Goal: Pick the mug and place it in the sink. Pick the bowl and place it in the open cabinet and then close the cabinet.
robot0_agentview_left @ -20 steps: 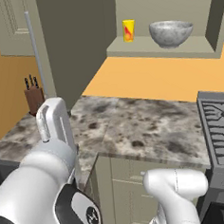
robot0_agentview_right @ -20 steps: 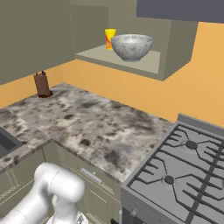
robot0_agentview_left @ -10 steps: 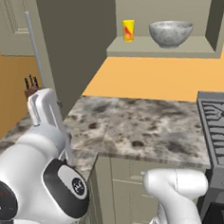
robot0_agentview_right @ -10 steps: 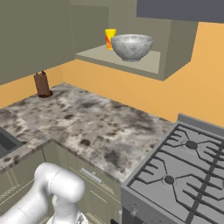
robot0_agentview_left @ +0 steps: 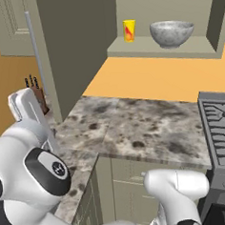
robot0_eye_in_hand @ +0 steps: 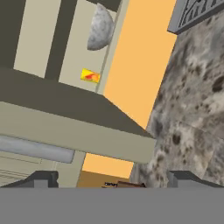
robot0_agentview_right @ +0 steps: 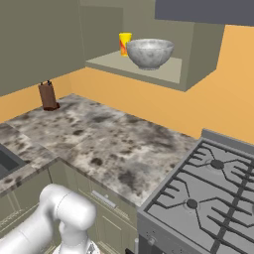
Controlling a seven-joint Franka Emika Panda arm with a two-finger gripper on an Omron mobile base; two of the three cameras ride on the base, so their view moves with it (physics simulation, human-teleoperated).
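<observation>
The grey-white marbled bowl [robot0_agentview_left: 172,33] [robot0_agentview_right: 149,52] [robot0_eye_in_hand: 100,28] sits on the shelf of the upper cabinet [robot0_agentview_left: 162,50] [robot0_agentview_right: 144,74], beside a yellow cup. The cabinet's door [robot0_agentview_left: 76,50] [robot0_eye_in_hand: 74,135] stands swung open, with its silver bar handle [robot0_agentview_left: 34,53] [robot0_eye_in_hand: 35,148] on the outer edge. My gripper [robot0_eye_in_hand: 113,181] is open and holds nothing; it looks along the door's edge toward the shelf. The hand's white body [robot0_agentview_left: 25,109] is left of the door, below the handle. A dark corner of the sink [robot0_agentview_right: 5,161] shows at the far left. The mug is out of view.
A yellow cup with an orange mark [robot0_agentview_left: 129,30] [robot0_agentview_right: 125,42] [robot0_eye_in_hand: 90,76] stands left of the bowl. A knife block [robot0_agentview_left: 36,94] [robot0_agentview_right: 48,95] sits on the marbled counter [robot0_agentview_left: 144,126] by the wall. A gas stove [robot0_agentview_right: 208,198] [robot0_agentview_left: 220,125] borders the counter on the right.
The arm has swung left and slightly up in the left base view, carrying the hand toward the open door's handle. The bowl, cup and door have not moved.
</observation>
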